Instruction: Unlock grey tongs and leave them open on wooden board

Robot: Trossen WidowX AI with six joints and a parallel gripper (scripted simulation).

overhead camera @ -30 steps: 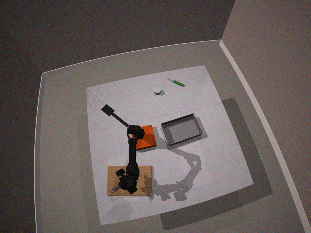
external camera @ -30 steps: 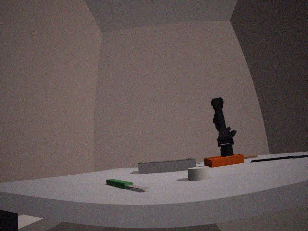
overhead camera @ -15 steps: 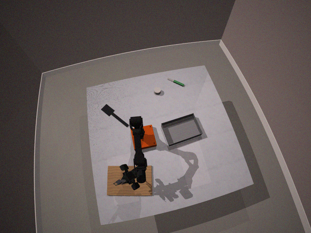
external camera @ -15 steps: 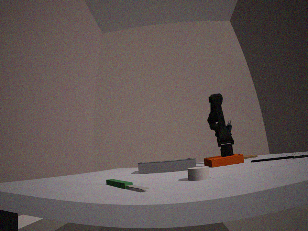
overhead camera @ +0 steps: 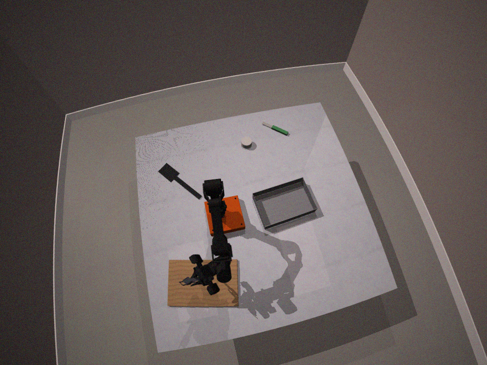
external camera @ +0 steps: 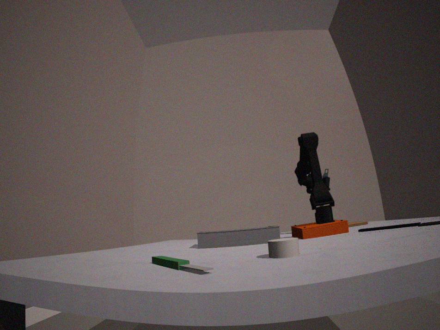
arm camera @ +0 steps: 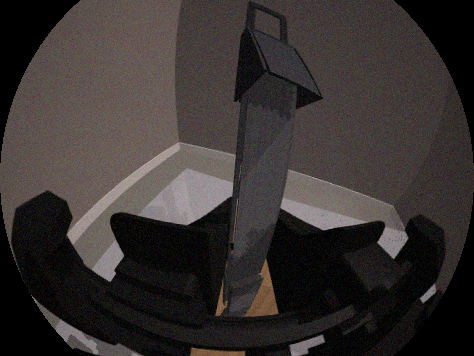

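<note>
The grey tongs (overhead camera: 189, 281) (external camera: 326, 173) (arm camera: 262, 165) are held in the air above the wooden board (overhead camera: 178, 299) (external camera: 359, 223) (arm camera: 270, 296). My gripper (overhead camera: 196, 278) (arm camera: 246, 203) is shut on them, with its black fingers on either side of their arms. In the exterior view the hinge end with its wire loop points up. In the wrist view this end stands at the top, beyond the fingers. The arms look close together where they show; the tips are hidden by the gripper, so the lock's state cannot be told. The roasting tin (overhead camera: 277, 189) (external camera: 238, 239) holds nothing.
The orange base (overhead camera: 235, 213) (external camera: 325, 230) stands between board and tin. A black spatula (overhead camera: 169, 172) lies beyond it at the left. A white round block (overhead camera: 246, 142) (external camera: 283, 247) and a green-handled knife (overhead camera: 280, 130) (external camera: 170, 262) lie on the far side of the table.
</note>
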